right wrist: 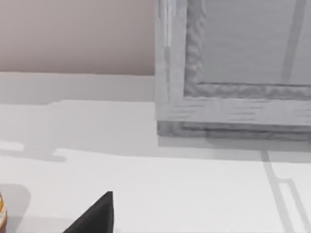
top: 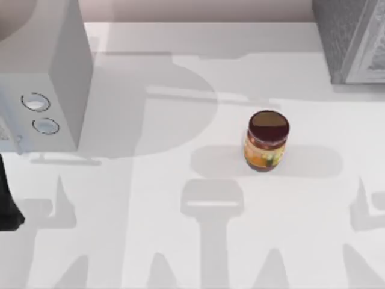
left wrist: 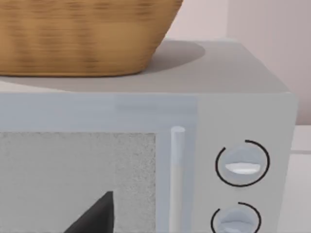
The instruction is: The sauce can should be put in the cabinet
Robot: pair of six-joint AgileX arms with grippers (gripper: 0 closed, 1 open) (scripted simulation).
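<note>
Nothing grasped yet; I judge this the very start of the task, the approach to the sauce can (top: 267,140) not begun. The can stands upright on the table (top: 180,253), right of centre in the top view, lid up, apart from everything else. The cabinet (top: 355,39), a grey panelled box, sits at the table's far right corner, well apart from the can, and in the right wrist view its framed front (right wrist: 233,92) looks closed as far as I can tell. At the far left stands a microwave (top: 45,84) with two round knobs; the left wrist view shows its door handle (left wrist: 177,179) and a wicker basket (left wrist: 82,34) resting on its top. My left arm shows as a dark piece (top: 9,205) at the table's left edge, parked low facing the microwave. My right arm looks toward the cabinet, with the can just beside its view edge (right wrist: 2,213). Each wrist view catches one dark fingertip (left wrist: 97,216) (right wrist: 97,216), not enough to say how wide either claw stands; I cannot tell, and neither has hold of anything that I can see. Next move, in my judgement: the cabinet likely needs opening, and the right arm, being nearer, should drop over the can and close around its body below the lid.
</note>
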